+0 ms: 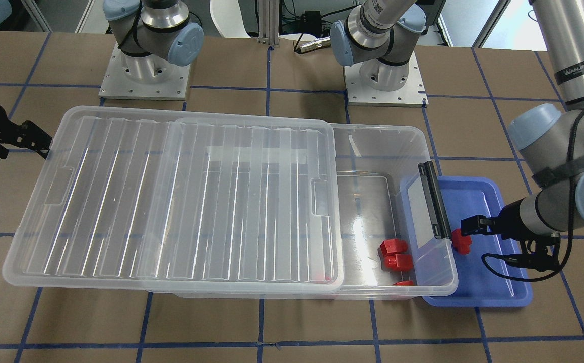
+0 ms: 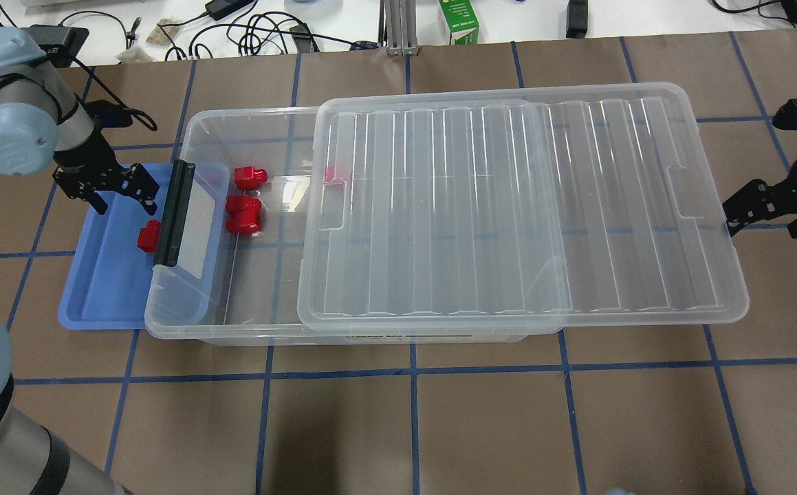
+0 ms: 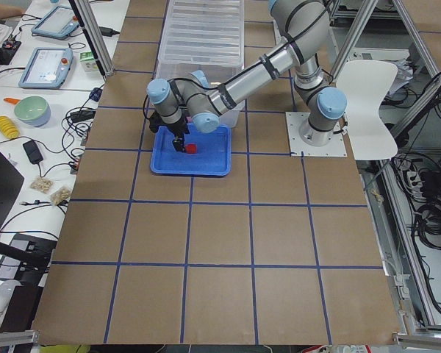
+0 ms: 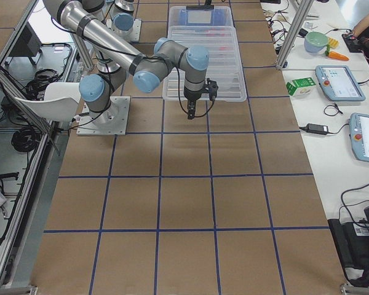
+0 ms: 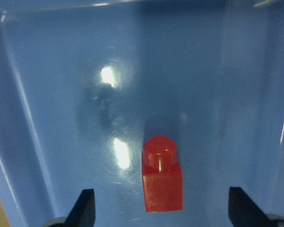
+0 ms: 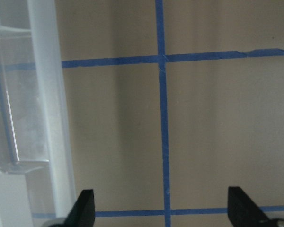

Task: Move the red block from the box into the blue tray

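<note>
One red block (image 2: 148,236) lies on the floor of the blue tray (image 2: 95,302), close to the box's black latch bar (image 2: 177,213). My left gripper (image 2: 116,189) hangs open over the tray. In the left wrist view the block (image 5: 162,182) lies between the wide-apart fingertips (image 5: 87,208), touching neither. The clear box (image 2: 233,323) has its ribbed lid (image 2: 508,206) slid right, so the left end is uncovered. Three red blocks (image 2: 243,205) lie there, and another shows under the lid (image 2: 333,175). My right gripper (image 2: 759,206) is open and empty beside the lid's right end.
The box's end overhangs the tray's right side. The two arm bases (image 1: 143,75) stand on the robot's side of the box. A green carton (image 2: 458,20) and cables (image 2: 260,31) lie along the far table edge. Brown table with blue tape lines (image 2: 412,364) lies in front of the box.
</note>
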### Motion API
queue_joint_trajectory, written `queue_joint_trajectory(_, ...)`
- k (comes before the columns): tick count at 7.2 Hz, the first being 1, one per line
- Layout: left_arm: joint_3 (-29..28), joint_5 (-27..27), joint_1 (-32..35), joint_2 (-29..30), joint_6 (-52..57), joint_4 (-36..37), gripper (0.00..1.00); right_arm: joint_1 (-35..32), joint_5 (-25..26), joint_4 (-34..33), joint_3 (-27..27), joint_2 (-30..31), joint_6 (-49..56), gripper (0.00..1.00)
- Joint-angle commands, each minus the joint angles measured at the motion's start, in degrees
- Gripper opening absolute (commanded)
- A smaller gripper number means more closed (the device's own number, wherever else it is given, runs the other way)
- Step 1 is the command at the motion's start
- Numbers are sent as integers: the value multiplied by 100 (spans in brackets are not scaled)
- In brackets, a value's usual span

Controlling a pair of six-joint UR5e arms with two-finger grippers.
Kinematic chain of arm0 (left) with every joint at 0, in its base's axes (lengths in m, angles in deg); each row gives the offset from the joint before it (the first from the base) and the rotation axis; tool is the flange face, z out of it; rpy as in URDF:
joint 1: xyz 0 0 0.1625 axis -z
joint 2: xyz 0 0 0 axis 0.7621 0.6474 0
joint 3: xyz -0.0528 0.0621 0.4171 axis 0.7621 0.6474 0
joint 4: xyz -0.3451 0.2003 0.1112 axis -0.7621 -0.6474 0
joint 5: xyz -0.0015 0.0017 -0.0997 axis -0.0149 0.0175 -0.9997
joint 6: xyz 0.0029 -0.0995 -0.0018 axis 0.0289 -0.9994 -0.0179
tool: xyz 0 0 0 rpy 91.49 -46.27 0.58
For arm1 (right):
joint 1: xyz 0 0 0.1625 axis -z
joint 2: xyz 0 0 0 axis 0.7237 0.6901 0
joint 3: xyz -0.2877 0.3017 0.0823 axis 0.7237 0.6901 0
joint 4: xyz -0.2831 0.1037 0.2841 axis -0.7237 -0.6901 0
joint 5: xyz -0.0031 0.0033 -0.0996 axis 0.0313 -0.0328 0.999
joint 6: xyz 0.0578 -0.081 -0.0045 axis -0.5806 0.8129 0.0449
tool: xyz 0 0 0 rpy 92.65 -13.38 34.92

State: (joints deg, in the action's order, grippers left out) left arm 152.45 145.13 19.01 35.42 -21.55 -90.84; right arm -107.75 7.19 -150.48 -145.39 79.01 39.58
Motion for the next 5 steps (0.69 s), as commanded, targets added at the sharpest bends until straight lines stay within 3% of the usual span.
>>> queue_joint_trajectory(1, -707, -38, 68, -536, -111, -1294, 100, -661, 3, -161, 2, -9, -882, 100)
queue_joint_trajectory(3, -1148, -405, 233, -1124, -618, -2089, 100, -1206, 20, -232, 2, -9, -1385, 100)
queue_joint_trajectory(5, -1080, -381, 917, -1687, -1541, -2162, 100, -1576, 12, -329, 2, -9, -1650, 100)
